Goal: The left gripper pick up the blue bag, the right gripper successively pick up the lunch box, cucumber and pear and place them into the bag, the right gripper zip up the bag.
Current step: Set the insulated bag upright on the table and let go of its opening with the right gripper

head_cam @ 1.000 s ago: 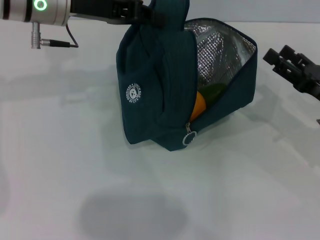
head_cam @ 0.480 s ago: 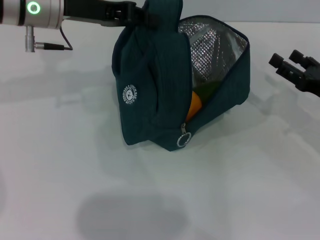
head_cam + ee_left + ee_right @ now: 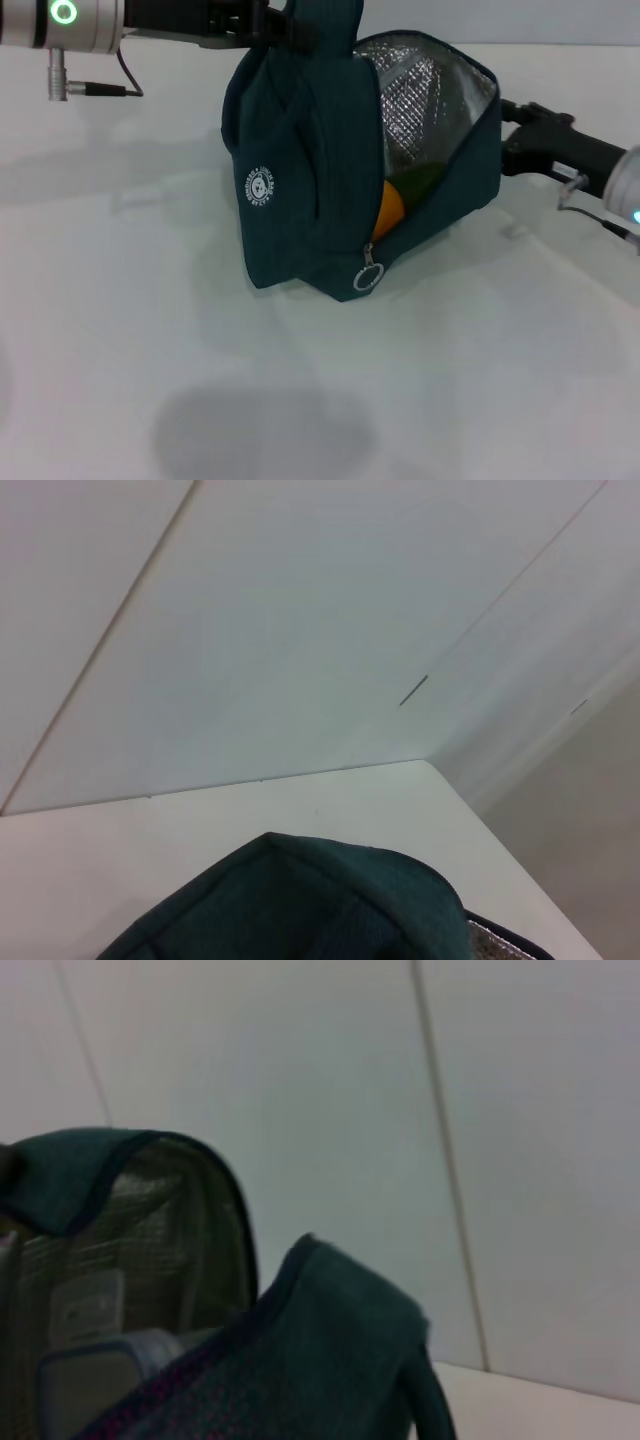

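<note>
The blue bag [image 3: 300,190] stands tilted on the table, its top held by my left gripper [image 3: 268,24], which is shut on the fabric. The bag's mouth gapes toward the right and shows its silver lining [image 3: 430,95]. Inside it, the orange pear [image 3: 388,210] sits below the green cucumber [image 3: 420,181]. The ring zipper pull [image 3: 368,279] dangles at the low front corner. My right gripper [image 3: 515,135] is at the bag's right end, close to the rim. In the right wrist view a pale rounded lunch box [image 3: 92,1385] shows inside the bag [image 3: 330,1350].
The white table [image 3: 200,380] spreads out in front of and to the left of the bag. A cable hangs from the left wrist [image 3: 85,88]. The left wrist view shows mostly white wall, with the bag's top [image 3: 300,900] and the table's far corner [image 3: 425,765] below.
My right arm has swung left, from well clear of the bag to its right end. The bag and left arm shifted slightly left a second ago and now hold still.
</note>
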### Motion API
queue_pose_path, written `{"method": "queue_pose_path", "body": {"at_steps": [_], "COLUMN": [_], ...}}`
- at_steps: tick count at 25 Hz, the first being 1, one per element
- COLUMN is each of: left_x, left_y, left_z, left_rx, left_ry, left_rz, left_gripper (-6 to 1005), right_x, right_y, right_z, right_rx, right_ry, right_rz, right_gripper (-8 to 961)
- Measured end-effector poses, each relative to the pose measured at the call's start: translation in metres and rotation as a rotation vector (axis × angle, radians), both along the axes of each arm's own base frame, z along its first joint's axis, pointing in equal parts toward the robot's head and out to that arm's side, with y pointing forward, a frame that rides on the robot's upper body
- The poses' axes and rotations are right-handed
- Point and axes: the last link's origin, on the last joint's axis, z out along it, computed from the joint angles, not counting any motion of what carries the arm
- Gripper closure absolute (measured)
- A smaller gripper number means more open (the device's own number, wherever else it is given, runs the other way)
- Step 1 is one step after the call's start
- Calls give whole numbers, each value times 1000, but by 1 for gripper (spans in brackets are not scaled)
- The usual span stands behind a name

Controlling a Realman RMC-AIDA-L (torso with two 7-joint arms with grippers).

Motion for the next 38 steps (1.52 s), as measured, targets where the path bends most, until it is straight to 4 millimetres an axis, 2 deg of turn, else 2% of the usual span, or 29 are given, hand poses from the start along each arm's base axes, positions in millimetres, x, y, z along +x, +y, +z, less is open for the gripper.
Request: {"method": "queue_pose_path", "body": {"at_steps": [5,10,15,19,24,31,35,38], "left_x": [-1,-2,-10,-19,-34,-59,-68,-69], "left_y": [0,-1,-4,-7,-12,-31,-41,-49], "left_z": [0,-1,0,3,9,12,13,10], "left_rx": [0,-1,1,6,11,-5,-23,-54], "left_ry": [0,-1,1,7,16,-12,-24,-43], "left_rz": [3,5,22,42,72,114,126,122], "left_gripper": [941,941,941,941,940,940,940,940], "right_x": [-19,-28,-43,-50,-62,-82,-91,-90], "right_y": [14,29,43,44,23,-20,-41,-47], "right_z": [-10,-13,-2,12,31,69,78,79], "right_rx": [-24,10,99,168,218,299,282,252], "right_ry": [-103,-223,-270,-240,-145,-14,79,119], "right_rz": [45,55,80,113,220,404,495,498], "right_gripper": [140,140,140,140,141,141,141,141]}}
